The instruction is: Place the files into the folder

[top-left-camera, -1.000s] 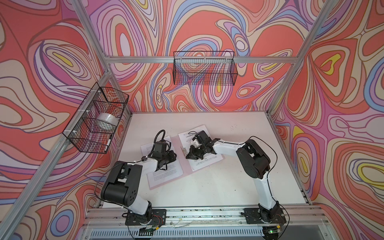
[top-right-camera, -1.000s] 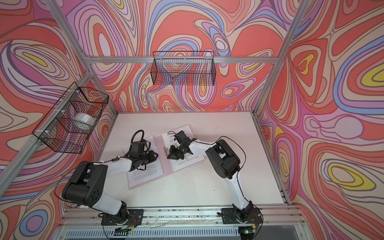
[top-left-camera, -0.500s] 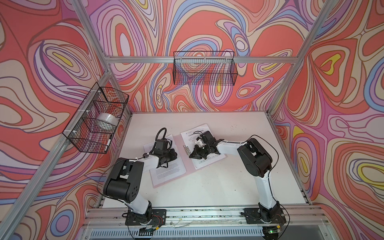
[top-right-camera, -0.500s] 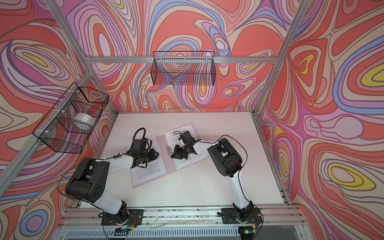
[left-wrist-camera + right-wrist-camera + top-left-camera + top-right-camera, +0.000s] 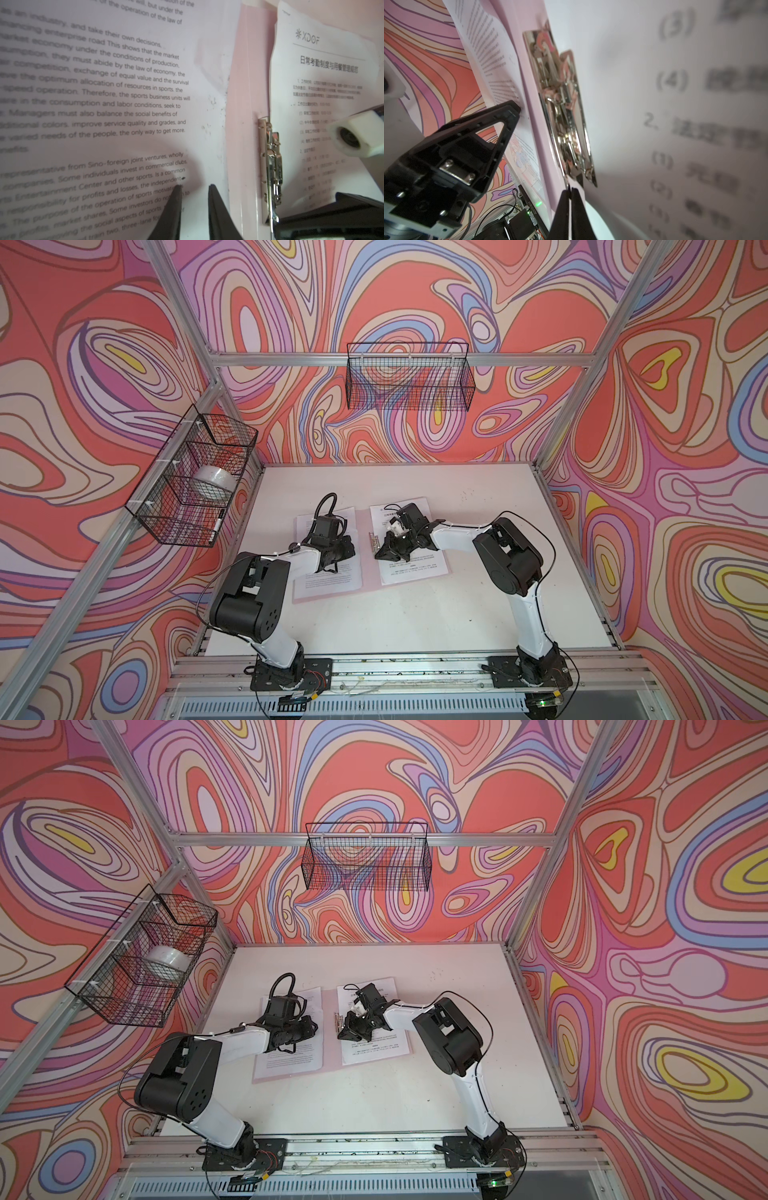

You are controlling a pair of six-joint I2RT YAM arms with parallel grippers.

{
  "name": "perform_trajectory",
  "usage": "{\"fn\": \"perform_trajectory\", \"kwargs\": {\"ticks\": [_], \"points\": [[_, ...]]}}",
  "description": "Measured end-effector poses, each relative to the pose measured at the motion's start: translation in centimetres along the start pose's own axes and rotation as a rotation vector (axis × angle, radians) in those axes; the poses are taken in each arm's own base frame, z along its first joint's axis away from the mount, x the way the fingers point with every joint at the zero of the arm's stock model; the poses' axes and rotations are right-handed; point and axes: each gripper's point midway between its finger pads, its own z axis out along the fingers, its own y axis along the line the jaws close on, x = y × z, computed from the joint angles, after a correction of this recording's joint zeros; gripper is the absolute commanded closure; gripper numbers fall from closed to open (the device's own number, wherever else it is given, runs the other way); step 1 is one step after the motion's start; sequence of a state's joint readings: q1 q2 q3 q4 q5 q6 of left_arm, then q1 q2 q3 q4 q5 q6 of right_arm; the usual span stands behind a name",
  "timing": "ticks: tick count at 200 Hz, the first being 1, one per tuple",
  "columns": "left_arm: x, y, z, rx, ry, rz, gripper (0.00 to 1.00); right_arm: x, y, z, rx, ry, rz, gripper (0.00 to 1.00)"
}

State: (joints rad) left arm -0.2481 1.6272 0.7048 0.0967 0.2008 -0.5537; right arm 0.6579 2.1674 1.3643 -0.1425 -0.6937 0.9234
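The pale-pink folder [image 5: 366, 572] [image 5: 330, 1057] lies open on the white table. A text-filled file [image 5: 328, 581] [image 5: 104, 93] covers its left half. A file with a heading and list [image 5: 415, 568] [image 5: 324, 62] lies on its right half, beside the metal clip [image 5: 373, 543] [image 5: 562, 104] at the spine. My left gripper [image 5: 194, 187] [image 5: 351, 546] rests its tips on the left file, open by a narrow gap with nothing between them. My right gripper [image 5: 570, 189] [image 5: 379, 554] is shut, tips at one end of the clip, by the right file's edge.
A wire basket [image 5: 195, 485] on the left wall holds a roll of tape [image 5: 212, 481]. Another wire basket [image 5: 409, 381] hangs on the back wall. Aluminium frame posts stand at the table's corners, and a rail [image 5: 395, 668] runs along the front.
The open folder with both files has slid a little to the right, and both grippers have moved with it. The left gripper's jaws have narrowed slightly.
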Motion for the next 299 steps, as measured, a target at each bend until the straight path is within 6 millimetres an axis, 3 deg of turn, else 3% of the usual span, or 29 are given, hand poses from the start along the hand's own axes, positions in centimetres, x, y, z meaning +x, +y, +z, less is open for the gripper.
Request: {"fn": "perform_trajectory", "kwargs": {"ticks": [91, 125, 146, 174, 214, 225, 243, 271, 299], "points": [[0.0, 0.0, 0.0, 0.000, 0.001, 0.001, 0.77, 0.5, 0.2, 0.2, -0.006, 0.017, 0.040, 1.00], [0.1, -0.1, 0.0, 0.007, 0.005, 0.003, 0.74, 0.5, 0.1, 0.0, 0.015, 0.019, 0.038, 0.70], [0.3, -0.7, -0.1, 0.026, 0.032, 0.003, 0.69, 0.0, 0.7, -0.7, 0.021, 0.003, 0.013, 0.57], [-0.6, -2.0, -0.7, 0.044, 0.065, 0.017, 0.58, -1.9, 0.8, -3.7, 0.027, -0.055, 0.008, 0.48], [-6.5, -4.8, -3.8, 0.089, -0.058, 0.061, 0.48, -7.8, 0.1, -12.7, 0.017, -0.262, -0.005, 0.45], [-7.5, -4.2, -4.9, 0.078, -0.095, 0.046, 0.45, -9.0, -0.8, -14.8, 0.036, -0.310, -0.002, 0.45], [-8.7, -2.5, -6.6, 0.039, -0.156, 0.016, 0.44, -9.8, -2.7, -16.1, 0.084, -0.340, -0.001, 0.46], [-9.3, 0.9, -8.6, -0.023, -0.218, -0.051, 0.46, -8.8, -4.8, -15.2, 0.152, -0.307, -0.015, 0.48], [-8.6, 4.8, -9.4, -0.079, -0.240, -0.151, 0.46, -7.7, -7.0, -14.2, 0.204, -0.278, -0.015, 0.48]]}}
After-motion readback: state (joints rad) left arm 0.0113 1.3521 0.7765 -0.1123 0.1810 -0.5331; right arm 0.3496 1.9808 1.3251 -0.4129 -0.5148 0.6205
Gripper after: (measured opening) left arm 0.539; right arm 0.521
